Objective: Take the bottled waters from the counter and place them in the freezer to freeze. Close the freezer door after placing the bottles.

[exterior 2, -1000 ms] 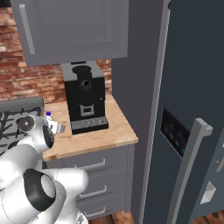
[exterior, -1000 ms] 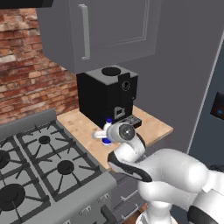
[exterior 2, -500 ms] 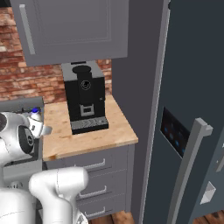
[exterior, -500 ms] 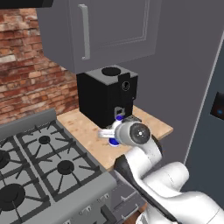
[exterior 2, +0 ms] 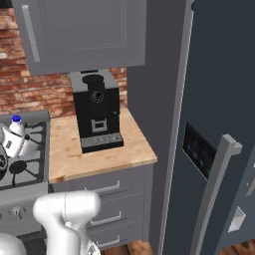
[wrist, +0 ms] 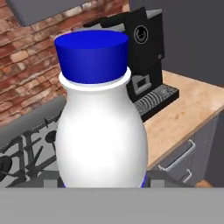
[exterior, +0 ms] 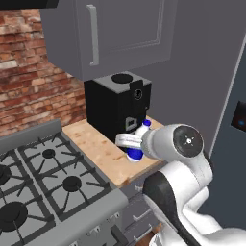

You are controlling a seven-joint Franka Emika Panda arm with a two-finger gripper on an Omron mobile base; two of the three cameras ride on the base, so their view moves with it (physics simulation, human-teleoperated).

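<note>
A white bottled water (wrist: 100,127) with a blue cap looms close in the hand view, upright and held up off the surfaces. In the left base view my gripper (exterior: 133,142) is shut on this bottle (exterior: 140,136), in front of the coffee machine and above the counter (exterior: 96,144). From the right base view the same bottle (exterior 2: 15,126) hangs at the far left over the stove edge. The freezer (exterior 2: 219,99) stands on the right, its door with the black dispenser panel (exterior 2: 200,154) and bar handle (exterior 2: 215,191) closed.
A black coffee machine (exterior 2: 97,109) stands at the back of the wood counter (exterior 2: 99,154). The gas stove (exterior: 43,178) lies left of it, grey drawers (exterior 2: 107,204) sit below, and a grey wall cabinet (exterior: 110,33) hangs overhead. My white arm (exterior: 182,163) bulks low in front.
The bottle has gone a little leftwards in the right base view, staying in the gripper. The arm's elbow has swung out to the right. The base has not moved.
</note>
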